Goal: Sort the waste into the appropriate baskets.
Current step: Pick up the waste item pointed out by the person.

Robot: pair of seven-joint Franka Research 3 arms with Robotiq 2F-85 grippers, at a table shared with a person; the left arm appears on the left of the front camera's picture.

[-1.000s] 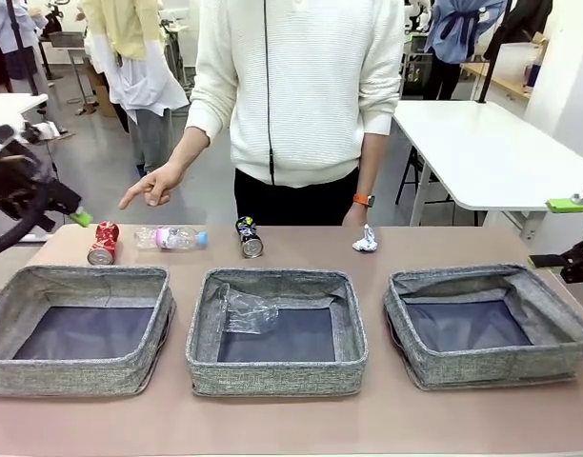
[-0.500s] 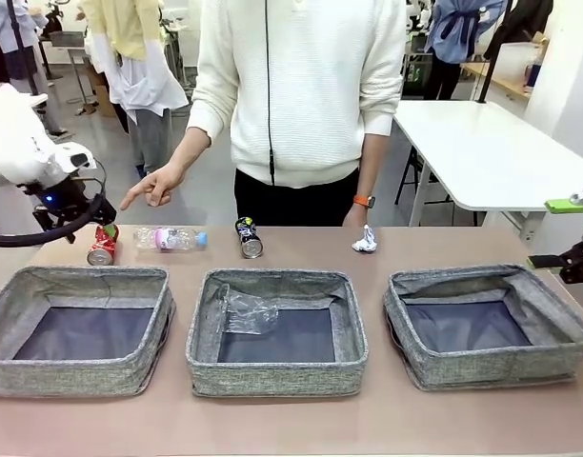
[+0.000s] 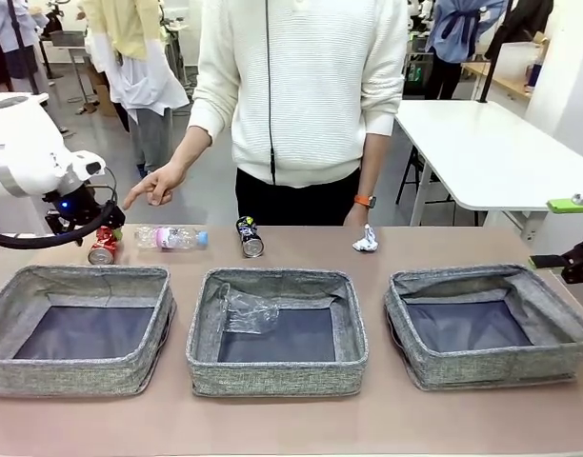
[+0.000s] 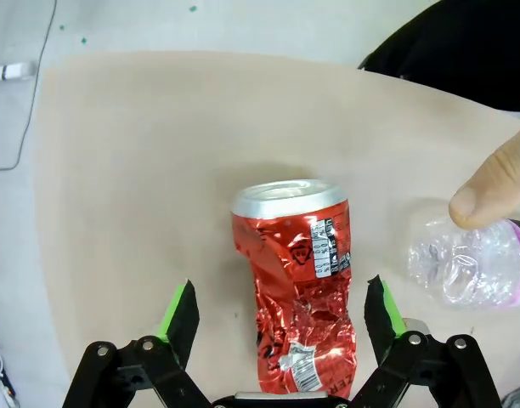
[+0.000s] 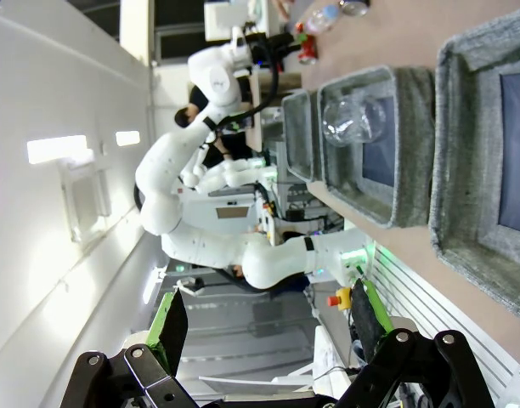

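- Crushed red can: the left wrist view shows its dented sides and silver top between the left gripper's spread fingers, seemingly untouched.
- From the front, that gripper partly covers it at the table's far left, beside the bottle.
- Right gripper: jaws apart, at the table's right edge.

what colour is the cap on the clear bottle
Blue. The clear bottle has a small blue cap at its end, clearest in the front view.

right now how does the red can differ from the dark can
The crushed red can is crumpled and red; the dark printed can is mostly black. The red one sits between the left gripper's open fingers; the dark one lies behind the middle grey woven basket. Both rest on the table.
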